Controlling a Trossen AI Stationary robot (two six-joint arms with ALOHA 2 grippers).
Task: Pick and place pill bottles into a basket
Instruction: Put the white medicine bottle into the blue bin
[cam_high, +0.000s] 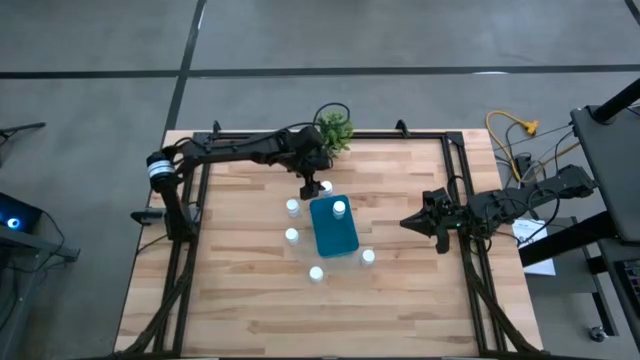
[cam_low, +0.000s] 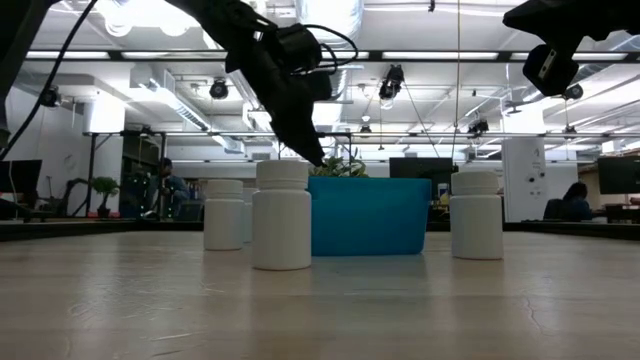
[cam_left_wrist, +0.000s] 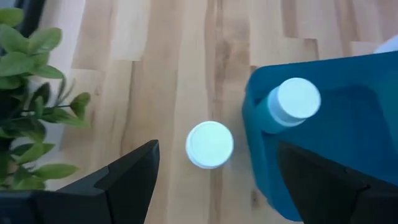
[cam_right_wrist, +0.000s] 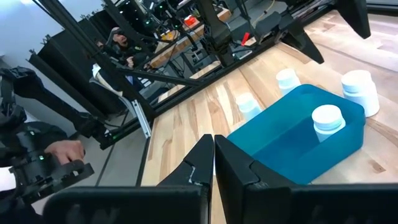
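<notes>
The teal-blue basket stands mid-table with one white pill bottle upright inside it. Several more bottles stand on the wood around it: one at its far end, two on its left, and two near its near end. My left gripper is open above the far bottle; its fingers are still well above the cap, not yet around it. My right gripper is shut and empty, right of the basket.
A small green potted plant stands at the far edge, just behind my left gripper, and shows in the left wrist view. A black frame rail runs along the table's edges. Bare wood lies toward the near edge.
</notes>
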